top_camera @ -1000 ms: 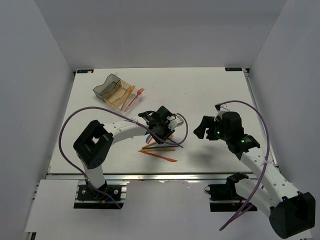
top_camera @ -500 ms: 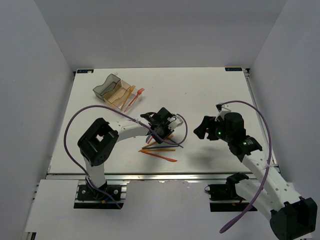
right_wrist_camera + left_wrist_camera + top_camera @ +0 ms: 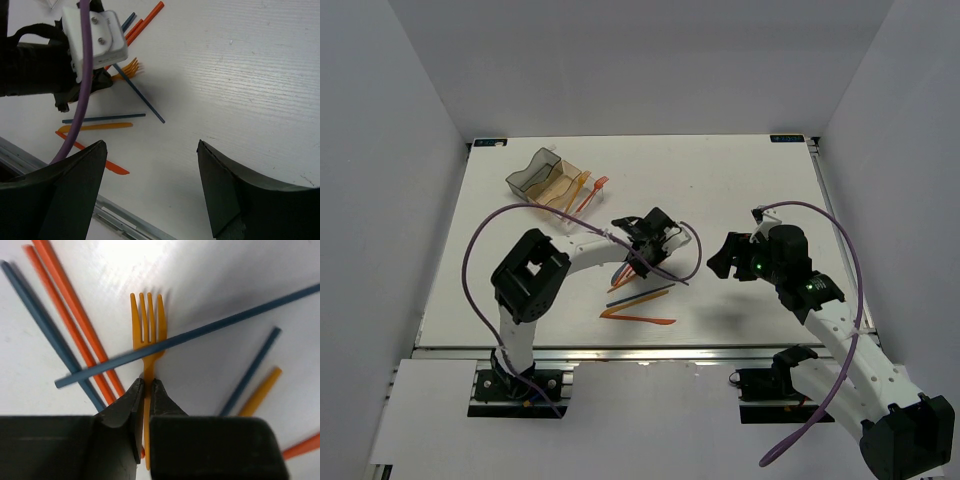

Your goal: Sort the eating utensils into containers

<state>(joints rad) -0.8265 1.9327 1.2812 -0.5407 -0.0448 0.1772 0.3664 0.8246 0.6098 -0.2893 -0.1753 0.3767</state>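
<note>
Orange plastic fork (image 3: pixel 148 340) clamped by handle in left gripper (image 3: pixel 146 385); lift slowly, shedding slim blue-grey plastic utensil (image 3: pixel 200 334) crossing it; right gripper (image 3: pixel 151 145) spread apart, idle.

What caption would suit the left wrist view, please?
Left gripper pinching a thin orange plastic fork lying under a slim dark blue plastic utensil.

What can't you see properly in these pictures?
- Left wrist view: the handle end of the orange fork, hidden between the fingers of the left hand.
- Left wrist view: the right end of the crossing blue utensil, cut off by the picture edge.
- Top view: what lies in the containers, too small.
</note>
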